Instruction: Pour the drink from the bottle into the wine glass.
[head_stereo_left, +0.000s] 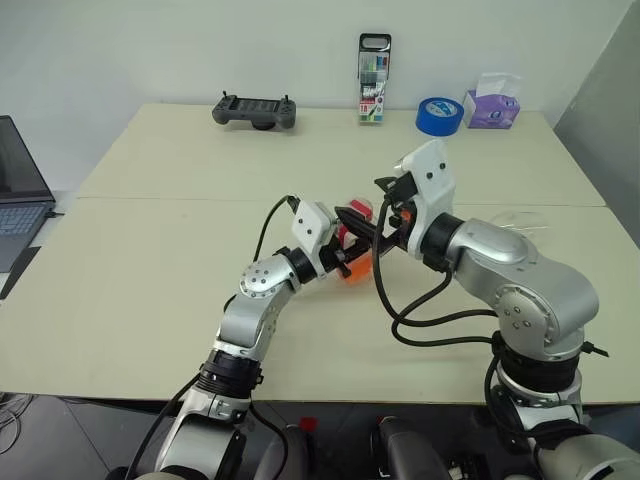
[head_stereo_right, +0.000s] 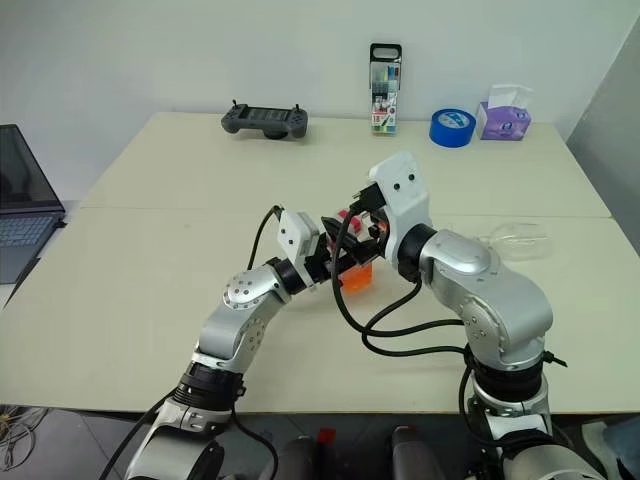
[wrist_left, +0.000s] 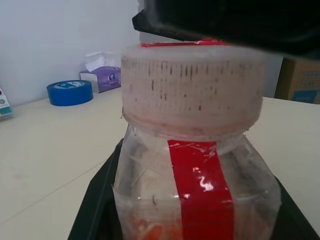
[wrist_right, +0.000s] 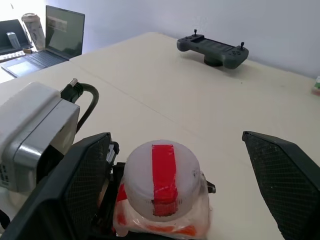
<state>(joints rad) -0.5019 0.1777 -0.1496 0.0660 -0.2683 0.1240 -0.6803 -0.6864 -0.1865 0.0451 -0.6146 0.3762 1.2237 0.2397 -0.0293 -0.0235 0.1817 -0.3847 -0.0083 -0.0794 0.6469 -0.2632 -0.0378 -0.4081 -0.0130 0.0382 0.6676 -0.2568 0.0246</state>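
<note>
We held the bottle (wrist_right: 162, 192) upright above the table (head_stereo_left: 150, 260), clamped by its body in our left gripper (head_stereo_left: 345, 255). Our right gripper (wrist_right: 185, 185) stood wide around its cap (wrist_left: 192, 90), presumably to unscrew it. The wine glass (head_stereo_right: 515, 240) lay well apart to the right.

- Both arms: silver-grey metal links w/ rounded joint housings, dark rings btwn segments.
- Left gripper (head_stereo_left: 352, 262): black fingers, white boxy wrist block, thin black cable looping into it.
- Right gripper (wrist_right: 185, 200): two black fingers w/ fine mesh-textured pads, white angular wrist housing w/ small dark dots; thick black cables loop under forearm.
</note>
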